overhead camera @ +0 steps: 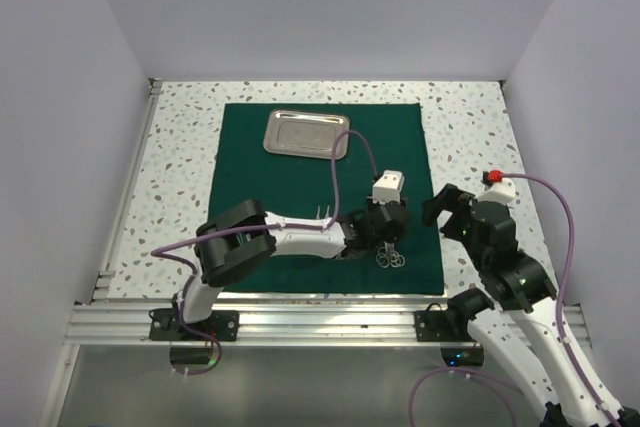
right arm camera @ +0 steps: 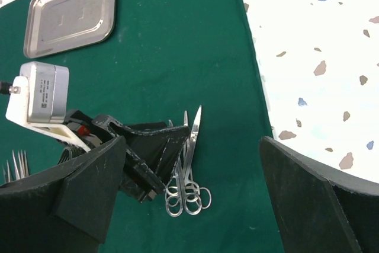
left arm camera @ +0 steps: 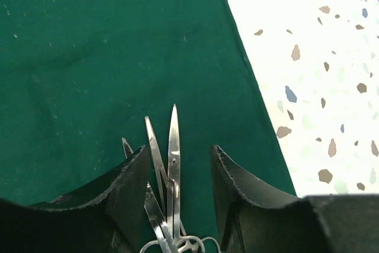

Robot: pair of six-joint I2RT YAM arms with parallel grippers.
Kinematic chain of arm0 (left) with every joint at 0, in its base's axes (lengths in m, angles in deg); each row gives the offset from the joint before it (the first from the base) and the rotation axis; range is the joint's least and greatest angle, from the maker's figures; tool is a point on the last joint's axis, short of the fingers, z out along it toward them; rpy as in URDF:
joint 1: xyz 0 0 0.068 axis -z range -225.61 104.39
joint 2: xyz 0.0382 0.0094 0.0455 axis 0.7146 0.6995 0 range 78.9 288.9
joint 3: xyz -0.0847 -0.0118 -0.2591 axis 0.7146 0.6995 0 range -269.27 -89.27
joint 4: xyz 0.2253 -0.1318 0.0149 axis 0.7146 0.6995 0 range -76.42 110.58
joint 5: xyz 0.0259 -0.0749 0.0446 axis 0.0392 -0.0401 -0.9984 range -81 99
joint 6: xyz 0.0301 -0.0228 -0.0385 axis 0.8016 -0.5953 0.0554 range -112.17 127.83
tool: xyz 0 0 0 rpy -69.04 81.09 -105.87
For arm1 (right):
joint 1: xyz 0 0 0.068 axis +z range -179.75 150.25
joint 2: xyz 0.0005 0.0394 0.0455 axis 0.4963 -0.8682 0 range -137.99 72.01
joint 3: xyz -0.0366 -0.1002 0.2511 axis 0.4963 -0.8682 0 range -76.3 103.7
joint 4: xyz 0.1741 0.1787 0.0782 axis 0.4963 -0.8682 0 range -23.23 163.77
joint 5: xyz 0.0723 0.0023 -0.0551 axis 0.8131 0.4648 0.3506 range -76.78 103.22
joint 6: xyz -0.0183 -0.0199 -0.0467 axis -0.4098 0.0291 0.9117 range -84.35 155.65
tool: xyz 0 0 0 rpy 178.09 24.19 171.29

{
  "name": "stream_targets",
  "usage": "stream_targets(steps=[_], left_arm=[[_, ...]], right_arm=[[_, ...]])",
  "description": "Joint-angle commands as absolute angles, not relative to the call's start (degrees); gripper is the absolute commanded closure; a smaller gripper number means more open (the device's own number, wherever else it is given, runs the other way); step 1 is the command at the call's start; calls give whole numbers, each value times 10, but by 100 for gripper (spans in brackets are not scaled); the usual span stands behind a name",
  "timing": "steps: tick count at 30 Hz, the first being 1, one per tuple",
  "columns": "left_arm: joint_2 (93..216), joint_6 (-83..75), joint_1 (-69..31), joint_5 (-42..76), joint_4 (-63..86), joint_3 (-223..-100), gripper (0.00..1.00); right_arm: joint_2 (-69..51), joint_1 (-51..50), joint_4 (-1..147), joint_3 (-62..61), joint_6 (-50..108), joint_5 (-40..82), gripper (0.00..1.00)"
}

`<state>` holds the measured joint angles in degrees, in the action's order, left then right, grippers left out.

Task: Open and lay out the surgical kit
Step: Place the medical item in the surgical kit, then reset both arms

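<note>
Dark green cloth wrap unfolded, shiny rectangular steel tray out, the spread left claw straddles silver scissor-like instruments not yet separated; right claw gapes empty.

Ring handles of the scissor-like instruments run off the bottom edge in the left wrist view, with one blade half screened by the left jaws. From overhead they are too small to count. In the right wrist view, the tweezers show only their tips above the right jaws
</note>
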<state>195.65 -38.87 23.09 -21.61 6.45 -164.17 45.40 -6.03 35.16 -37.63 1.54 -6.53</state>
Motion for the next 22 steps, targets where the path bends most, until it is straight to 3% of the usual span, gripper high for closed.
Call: stream_targets(steps=[1, 14, 22], left_arm=[[1926, -356, 232, -258, 46, -1664, 51], [1611, -100, 230, -502, -25, -1440, 52], [1488, -31, 191, -515, -38, -1347, 49]], right_arm=[[456, -58, 368, -356, 16, -47, 2], [503, -58, 565, -384, 68, 130, 1], [495, -59, 650, -406, 66, 191, 2]])
